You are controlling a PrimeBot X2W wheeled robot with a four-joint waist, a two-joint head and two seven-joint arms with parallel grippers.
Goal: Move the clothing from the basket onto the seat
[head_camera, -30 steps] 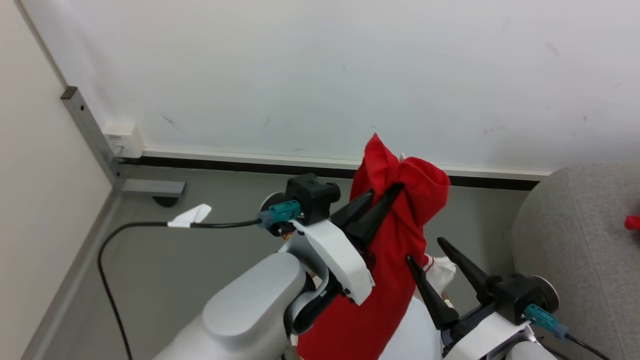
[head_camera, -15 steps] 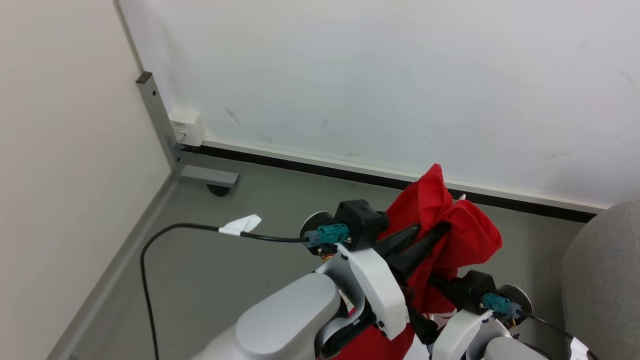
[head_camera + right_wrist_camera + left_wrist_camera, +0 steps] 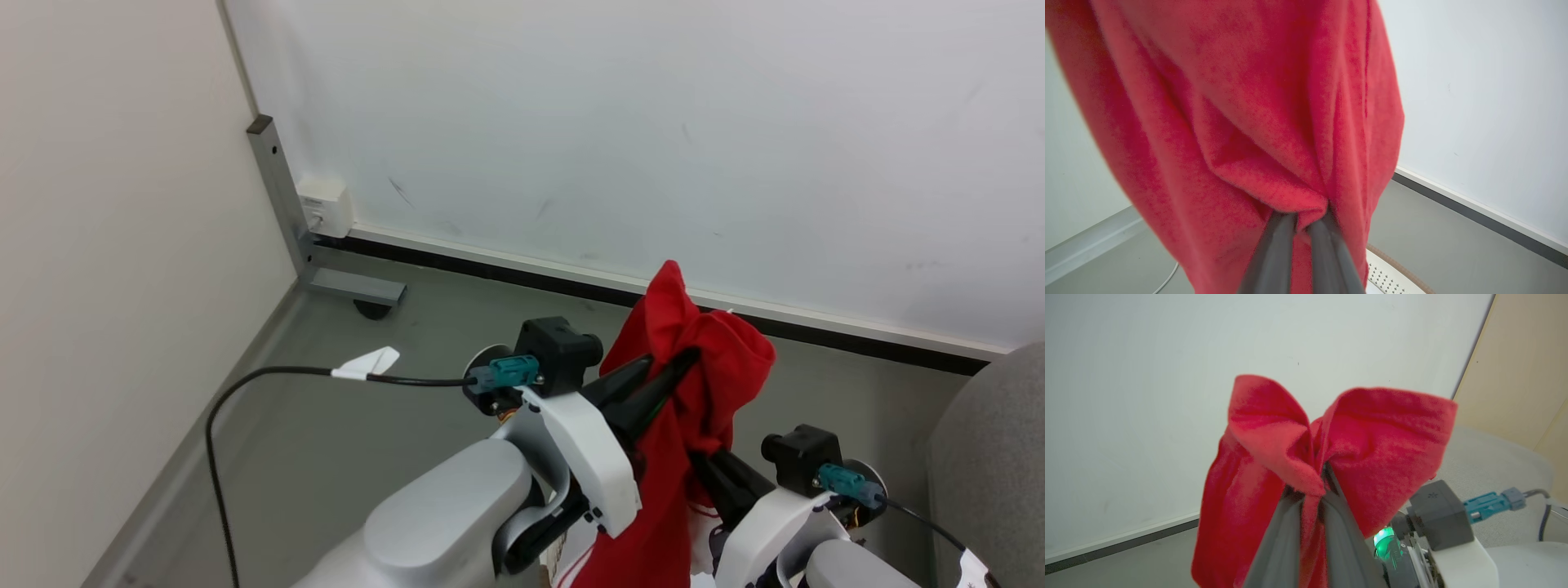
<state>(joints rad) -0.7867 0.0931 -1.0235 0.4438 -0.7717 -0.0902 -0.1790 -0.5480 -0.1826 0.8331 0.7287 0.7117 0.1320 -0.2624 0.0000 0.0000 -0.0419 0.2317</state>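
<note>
A bright red piece of clothing hangs in the air, bunched at its top. My left gripper is shut on that bunch, and in the left wrist view the cloth fans out above the pinching gripper. Lower down, my right gripper is shut on a fold of the same garment; the right wrist view shows its closed gripper biting into the red fabric. A bit of the basket's perforated white rim lies below. The grey seat is at the right edge.
A white wall with a dark baseboard stands just ahead, and a beige wall closes in the left side. A grey metal post with a foot sits in the corner. A black cable trails over the grey floor.
My right gripper, open beside the hanging garment a second ago, has moved in and shut on it below the left gripper. The head camera has swung left, so the seat has slid toward the edge.
</note>
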